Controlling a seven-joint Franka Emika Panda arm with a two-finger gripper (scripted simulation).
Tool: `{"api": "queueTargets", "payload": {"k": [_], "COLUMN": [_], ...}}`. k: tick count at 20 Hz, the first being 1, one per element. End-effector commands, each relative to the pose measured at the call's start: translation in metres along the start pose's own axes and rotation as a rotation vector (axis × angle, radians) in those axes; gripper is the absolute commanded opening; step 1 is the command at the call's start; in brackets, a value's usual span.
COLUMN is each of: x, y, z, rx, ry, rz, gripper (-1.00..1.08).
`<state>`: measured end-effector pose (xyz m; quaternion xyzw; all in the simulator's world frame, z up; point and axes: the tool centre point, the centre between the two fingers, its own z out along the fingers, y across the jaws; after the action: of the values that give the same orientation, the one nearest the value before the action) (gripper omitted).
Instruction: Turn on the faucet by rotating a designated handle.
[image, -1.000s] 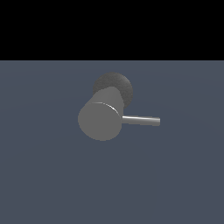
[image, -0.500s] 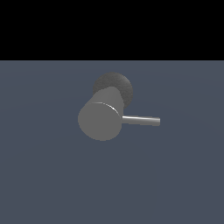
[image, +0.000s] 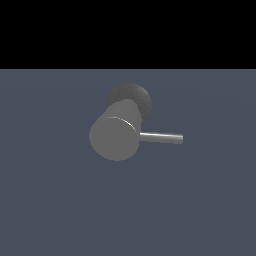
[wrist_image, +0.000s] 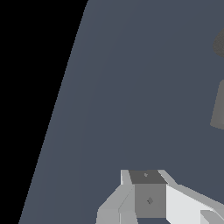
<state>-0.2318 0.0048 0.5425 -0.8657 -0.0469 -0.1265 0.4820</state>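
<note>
In the exterior view the faucet (image: 116, 136) is a thick matte grey cylinder, its flat round end facing the camera, on a darker speckled round base (image: 134, 96). The handle (image: 161, 137), a thin grey rod, sticks out sideways toward the exterior view's right. My gripper does not show in the exterior view. In the wrist view the gripper (wrist_image: 146, 177) is at the picture's edge, empty, with no gap showing between its fingers. A sliver of the faucet (wrist_image: 218, 105) shows at the far edge of that view, well away from the gripper. The handle is out of the wrist view.
The faucet stands on a flat blue-grey floor (image: 60, 200). Black background lies beyond its far edge (image: 128, 68).
</note>
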Motion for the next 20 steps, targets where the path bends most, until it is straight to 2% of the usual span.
{"api": "queueTargets", "payload": {"k": [1,7,14,20], "x": [0.002,0.005,0.012,0.015], "y": [-0.001,-0.002,0.003,0.006], "z": [-0.004,-0.008,-0.002,-0.013], "rx": [0.040,0.084,0.087,0.097], "ry": [0.018,0.036,0.027,0.061], "rz": [-0.003,0.001,0.055,0.096], "gripper": [-1.00,-1.00,-1.00,-1.00]}}
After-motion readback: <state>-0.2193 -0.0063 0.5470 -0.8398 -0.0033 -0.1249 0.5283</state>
